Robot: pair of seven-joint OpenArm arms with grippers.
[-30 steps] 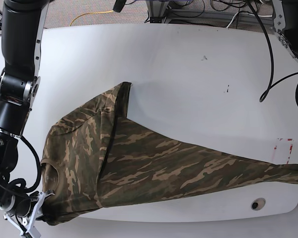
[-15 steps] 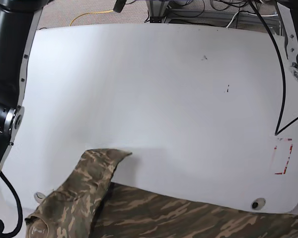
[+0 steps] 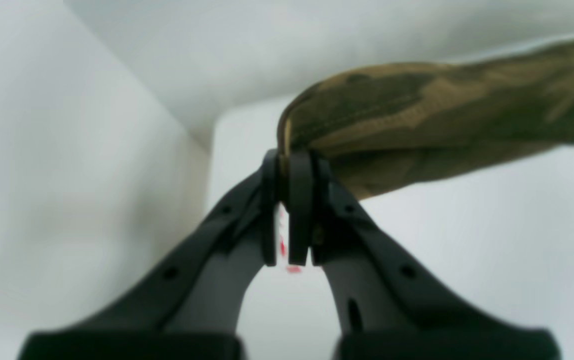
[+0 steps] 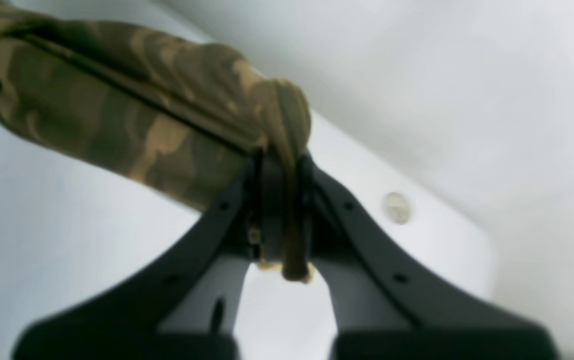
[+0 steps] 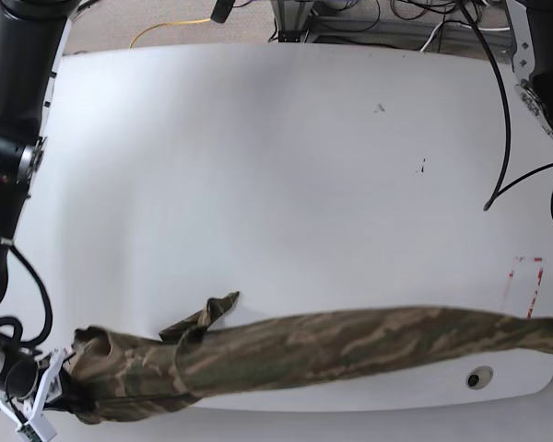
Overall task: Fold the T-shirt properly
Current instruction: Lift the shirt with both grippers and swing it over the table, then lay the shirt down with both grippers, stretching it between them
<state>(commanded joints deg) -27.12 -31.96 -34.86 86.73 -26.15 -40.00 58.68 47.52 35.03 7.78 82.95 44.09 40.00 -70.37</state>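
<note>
At the centre of the left wrist view, the left gripper [image 3: 289,200] is clamped on a bunched edge of the T-shirt [image 3: 432,120], its black jaws pressed together with camouflage cloth squeezed between them. From there the cloth runs off toward the upper right of that frame, above the white table [image 3: 467,260].

The right wrist view shows the right gripper [image 4: 282,210] likewise clenched on a fold of the T-shirt [image 4: 117,115], a small tuft of cloth poking out below the jaws. The fabric stretches away to the upper left.

Seen from the base camera, the right gripper [image 5: 51,391] sits at the lower left corner. The T-shirt [image 5: 350,343] is pulled into a long, narrow band along the bottom of the frame, reaching the right edge, over the near edge of the table [image 5: 276,166]. A loose flap of cloth sticks up near the lower left.
</note>
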